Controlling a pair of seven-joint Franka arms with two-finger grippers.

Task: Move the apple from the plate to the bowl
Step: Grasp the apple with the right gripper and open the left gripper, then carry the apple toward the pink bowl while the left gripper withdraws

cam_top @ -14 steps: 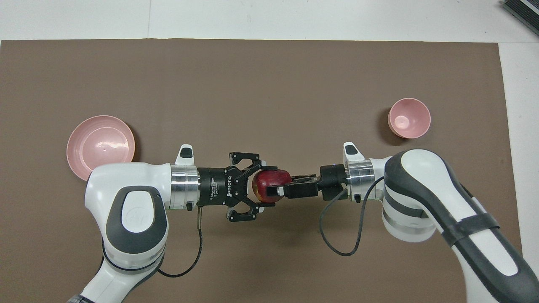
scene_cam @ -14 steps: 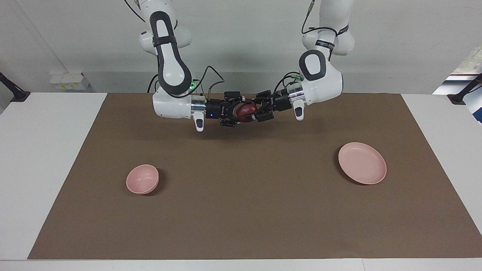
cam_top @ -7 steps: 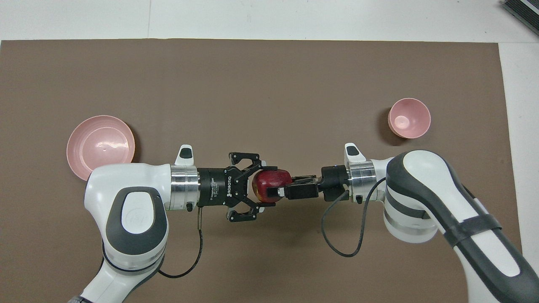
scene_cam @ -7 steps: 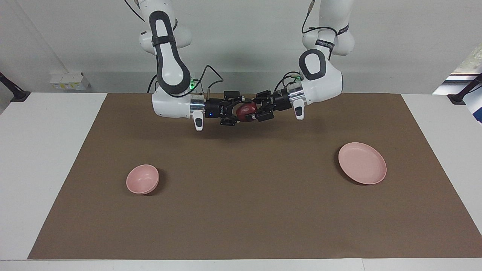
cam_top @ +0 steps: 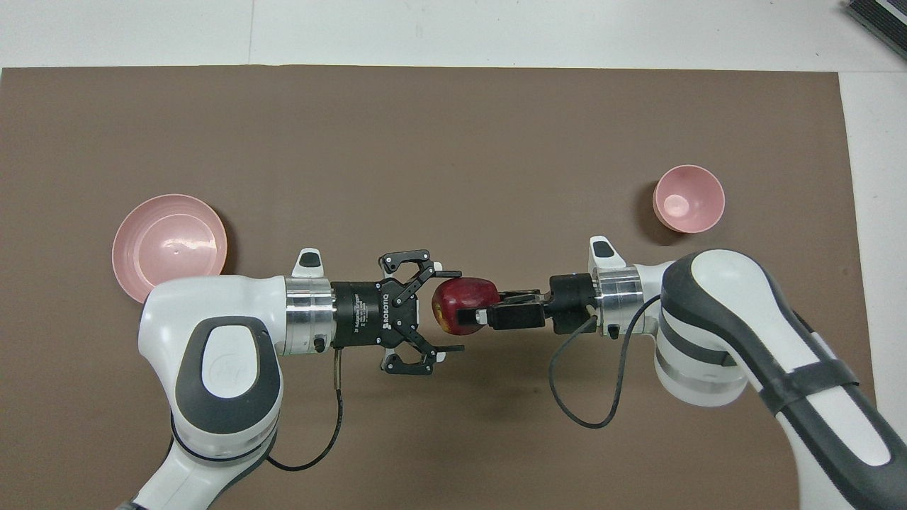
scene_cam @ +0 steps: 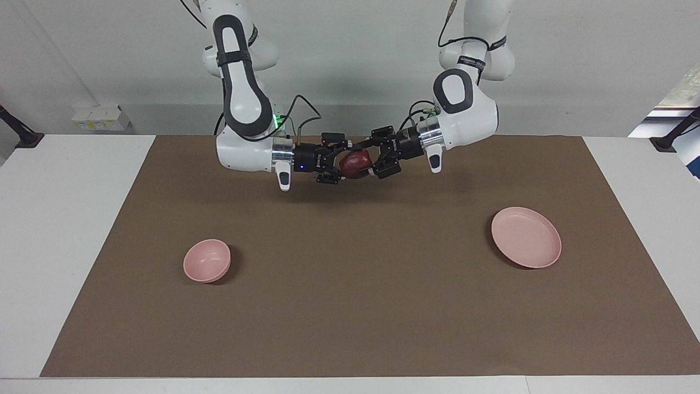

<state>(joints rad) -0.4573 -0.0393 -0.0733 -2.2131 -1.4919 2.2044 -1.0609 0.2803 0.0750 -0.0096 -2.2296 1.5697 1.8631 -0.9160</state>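
Note:
The dark red apple [scene_cam: 356, 162] [cam_top: 460, 294] hangs in the air over the brown mat, midway between the two arms. My right gripper [scene_cam: 345, 164] [cam_top: 466, 316] is shut on the apple and carries it. My left gripper [scene_cam: 367, 160] [cam_top: 453, 310] is open, its fingers spread wide on either side of the apple's end without gripping it. The pale pink plate [scene_cam: 526, 237] [cam_top: 170, 244] lies empty toward the left arm's end. The small pink bowl [scene_cam: 206, 260] [cam_top: 689, 198] stands empty toward the right arm's end.
A brown mat [scene_cam: 350, 306] [cam_top: 425, 142] covers most of the white table [scene_cam: 65, 246]. A dark object [cam_top: 879, 18] lies at the table's corner, farther from the robots than the bowl.
My left gripper's fingers have spread wider and let go of the apple. My right gripper has drawn the apple a little toward the bowl's end. Both arms have stayed at about the same height.

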